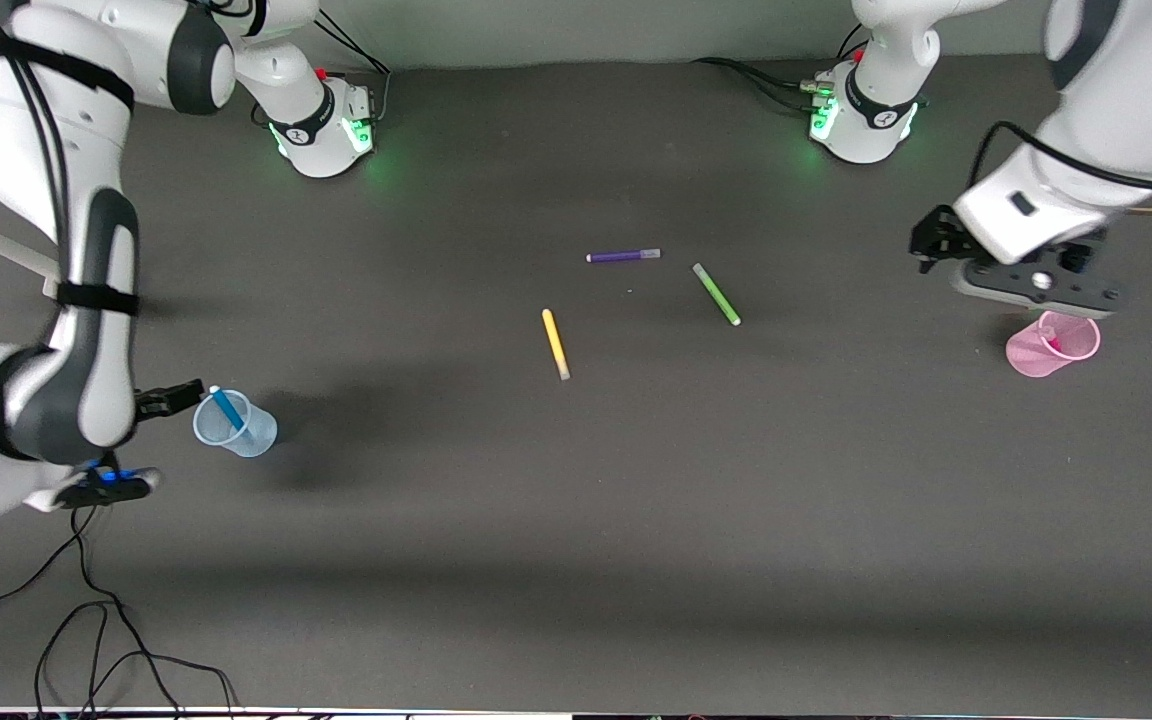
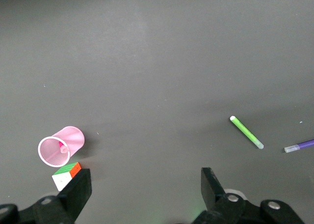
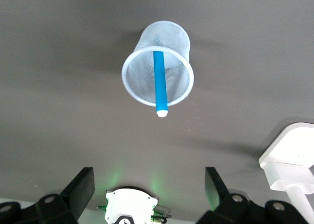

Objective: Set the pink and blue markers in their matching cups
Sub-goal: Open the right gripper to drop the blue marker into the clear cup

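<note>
Seemingly both pens are home, so the careful move is lifting both arms straight up off the matte dark table (image 1: pixel 576 520) without knocking either light cup. Near the right arm's end, my right gripper (image 3: pixel 147 187) hangs with fingers apart over the ribbed translucent blue cup (image 1: pixel 236 424), where the blue marker (image 1: pixel 227 407) leans. My left gripper (image 2: pixel 146 187), likewise spread, hovers by the smooth pink cup (image 1: pixel 1053 344) with the pink marker (image 1: pixel 1053 343), near the left arm's edge.
</note>
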{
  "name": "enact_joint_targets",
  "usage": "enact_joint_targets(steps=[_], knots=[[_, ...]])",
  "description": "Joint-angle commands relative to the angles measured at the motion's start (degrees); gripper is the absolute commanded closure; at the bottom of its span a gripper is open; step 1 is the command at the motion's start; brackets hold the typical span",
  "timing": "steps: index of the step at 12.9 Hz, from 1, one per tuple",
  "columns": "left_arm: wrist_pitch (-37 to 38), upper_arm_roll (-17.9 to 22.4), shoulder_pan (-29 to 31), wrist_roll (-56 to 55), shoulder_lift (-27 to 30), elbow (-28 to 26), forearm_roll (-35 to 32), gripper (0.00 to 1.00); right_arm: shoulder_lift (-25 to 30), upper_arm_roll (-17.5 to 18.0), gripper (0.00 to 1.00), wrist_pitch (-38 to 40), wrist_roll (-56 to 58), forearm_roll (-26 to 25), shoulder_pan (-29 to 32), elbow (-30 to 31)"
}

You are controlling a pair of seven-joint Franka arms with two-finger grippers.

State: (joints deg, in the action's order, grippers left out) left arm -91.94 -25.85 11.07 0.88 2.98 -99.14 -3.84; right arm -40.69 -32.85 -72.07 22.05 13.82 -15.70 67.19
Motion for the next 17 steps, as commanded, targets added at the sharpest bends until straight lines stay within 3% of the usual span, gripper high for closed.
enact_joint_targets(steps=[1,6,9,10,12,14,16,17], knots=[[0.98,0.53,-0.96,-1.41,-1.57,2.11,-0.65,0.01,6.65,-0.46,0.0,0.44,-5.66,0.59,0.05,1.01],[2.29,0.8,-0.43,-1.76,-1.66,2.46,1.82,0.01,17.29,-0.55,0.0,-1.65,-13.44,-0.98,-3.1,5.92],[2.29,1.93,-1.48,-1.67,-1.49,2.55,2.17,0.01,26.07,-0.55,0.0,-9.9,-13.52,-3.97,-6.09,16.79],[2.29,4.9,-4.62,-1.67,-1.49,2.55,2.17,0.01,28.62,-0.55,0.0,-12.63,-13.53,-5.55,-7.14,20.14],[2.29,15.34,-14.8,-1.76,-1.58,2.55,2.17,0.01,31.8,-0.46,0.0,-15.98,-15.71,-7.05,-8.82,24.12],[2.29,20.56,-18.62,-1.67,-1.31,2.55,2.52,0.01,33.48,0.32,0.0,-18.1,-17.56,-7.76,-9.09,25.01],[2.29,21.62,-18.89,-2.46,-1.31,2.46,3.75,0.01,35.41,4.96,0.0,-18.19,-19.59,-9.5,-6.39,24.75],[2.29,21.63,-18.8,-2.64,-1.49,2.46,3.93,0.01,36.46,10.64,0.0,-18.19,-19.59,-10.74,-1.58,24.57]])
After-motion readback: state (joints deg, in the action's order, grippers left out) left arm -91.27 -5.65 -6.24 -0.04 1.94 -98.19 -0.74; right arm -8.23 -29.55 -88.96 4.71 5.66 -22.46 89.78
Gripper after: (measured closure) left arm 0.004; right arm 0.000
